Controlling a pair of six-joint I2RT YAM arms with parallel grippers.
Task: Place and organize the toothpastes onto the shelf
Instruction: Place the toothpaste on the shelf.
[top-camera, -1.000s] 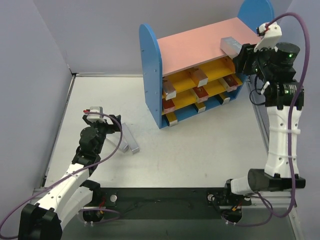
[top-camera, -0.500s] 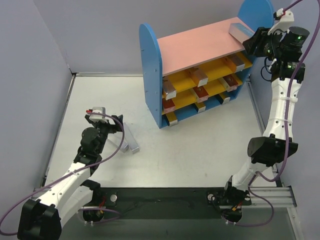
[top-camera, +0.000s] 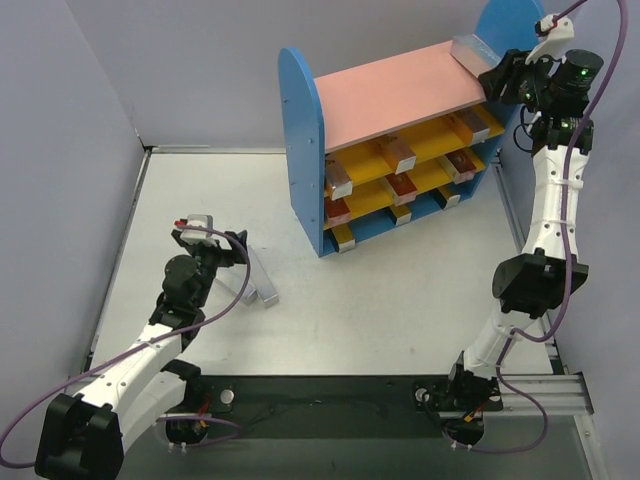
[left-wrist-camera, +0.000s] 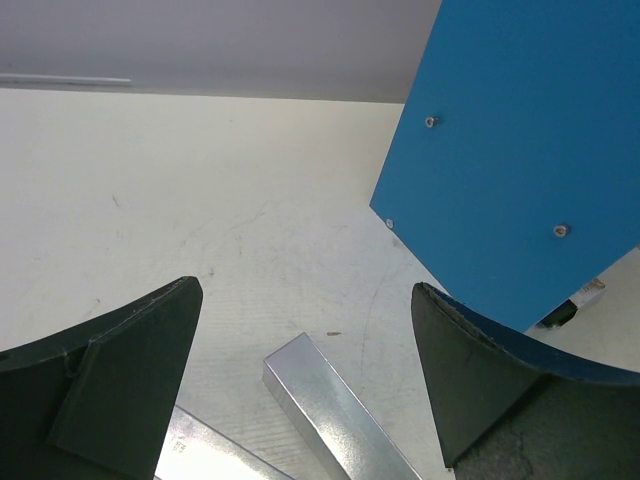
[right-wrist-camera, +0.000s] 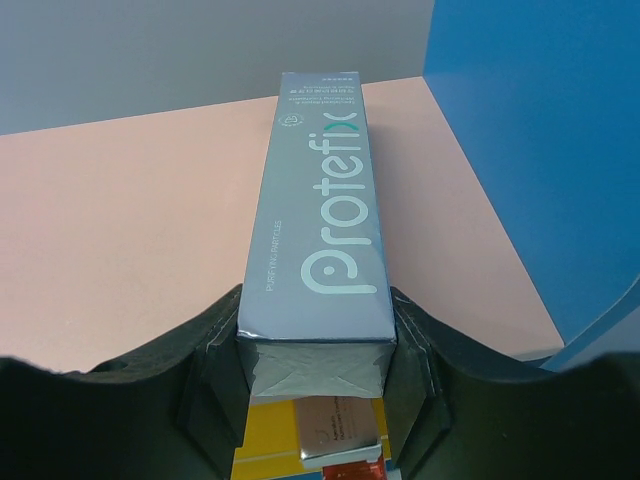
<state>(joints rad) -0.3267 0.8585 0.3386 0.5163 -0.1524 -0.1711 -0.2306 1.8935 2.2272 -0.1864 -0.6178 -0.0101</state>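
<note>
over pink board (right-wrist-camera: 130, 210) edge, right fingers (right-wrist-camera: 212, 352) clamping silver box (right-wrist-camera: 320, 200)

Top camera sits high behind the arm bases, looking down across the table (top-camera: 350, 300) to the shelf (top-camera: 300, 120) at the back, right of centre. Left wrist view is low and close, facing the shelf's blue side panel (left-wrist-camera: 520, 150) from its left. Right wrist view hangs just over the shelf's pink top board (right-wrist-camera: 130, 230) (really tight in), sighting along a silver toothpaste box (right-wrist-camera: 320, 200). All three views share the shelf.
</note>
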